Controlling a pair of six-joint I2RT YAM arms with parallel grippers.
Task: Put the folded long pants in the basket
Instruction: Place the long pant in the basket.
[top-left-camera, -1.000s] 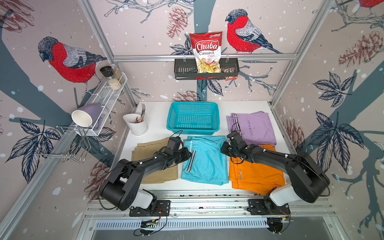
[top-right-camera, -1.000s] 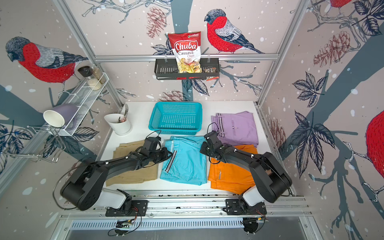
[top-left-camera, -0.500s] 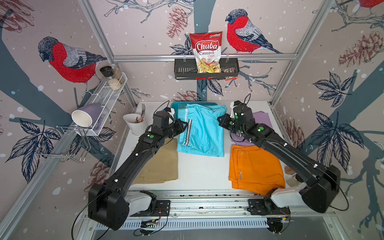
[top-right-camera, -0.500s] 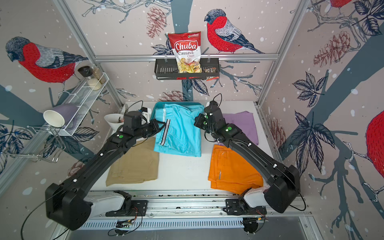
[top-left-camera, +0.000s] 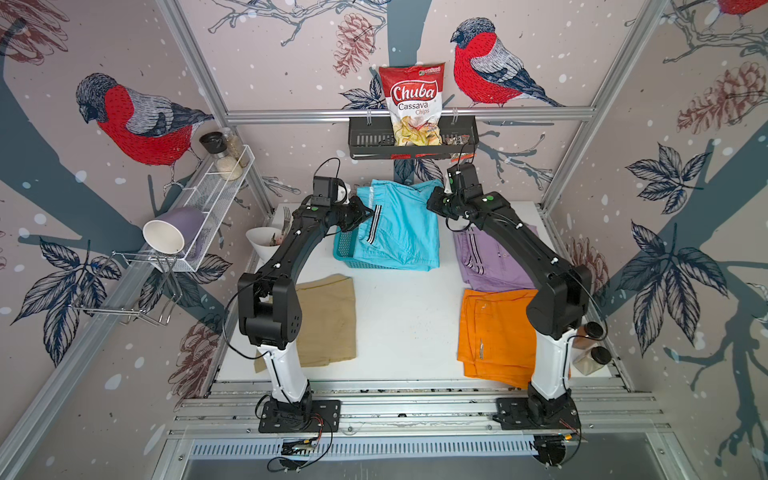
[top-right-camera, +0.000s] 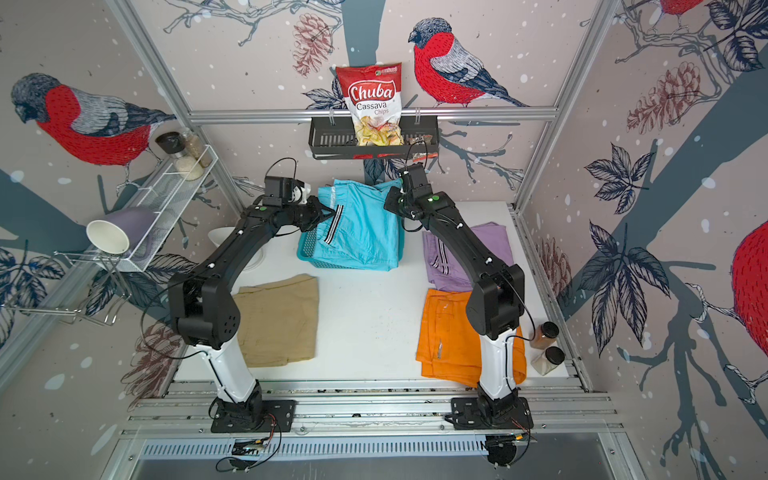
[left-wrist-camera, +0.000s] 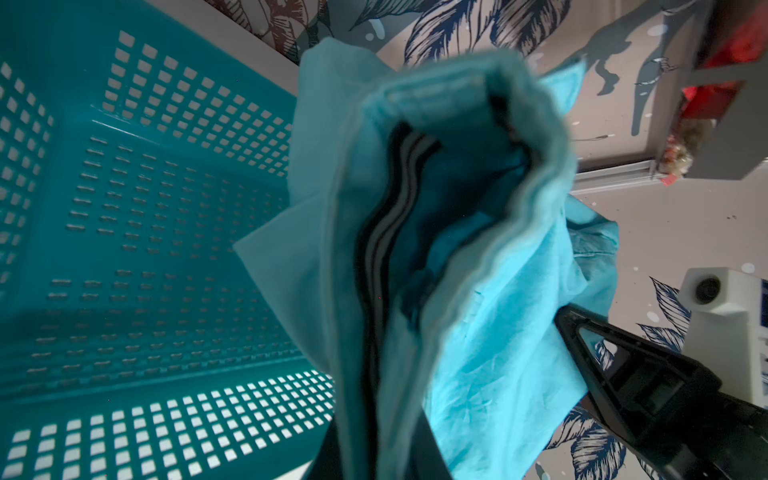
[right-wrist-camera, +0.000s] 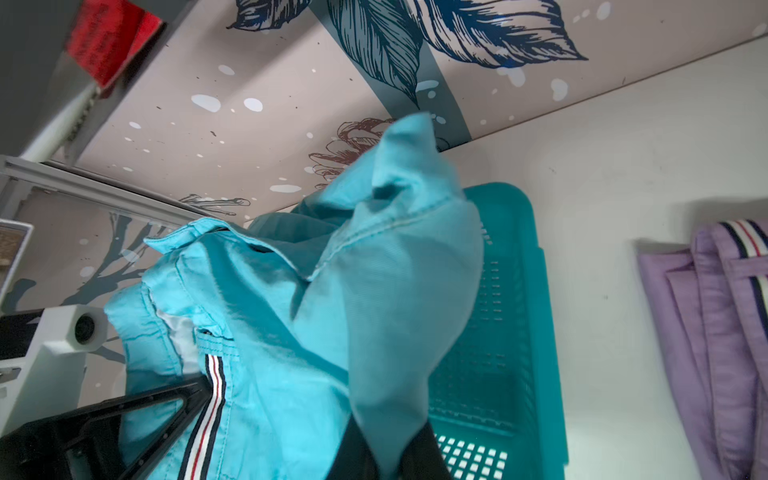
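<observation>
The light blue pants (top-left-camera: 399, 226) hang just above the teal basket (top-left-camera: 343, 250). They are stretched between both arms, probably so the fold stays flat when lowered in. The left gripper (top-left-camera: 365, 212) is clamped on the striped edge and the right gripper (top-left-camera: 433, 203) on the opposite edge. The beige pants (top-left-camera: 328, 320), lilac pants (top-left-camera: 494, 257) and orange pants (top-left-camera: 494, 332) lie on the white table (top-left-camera: 403, 316), inside bird-patterned walls (top-left-camera: 540, 50).

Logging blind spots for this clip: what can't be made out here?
- Basket, mostly: both top views, under the blue pants.
- Right gripper tips: right wrist view, buried in blue cloth.
- Beige pants' near corner: both top views, behind the left arm.
- Orange pants' edge: both top views, behind the right arm.
</observation>
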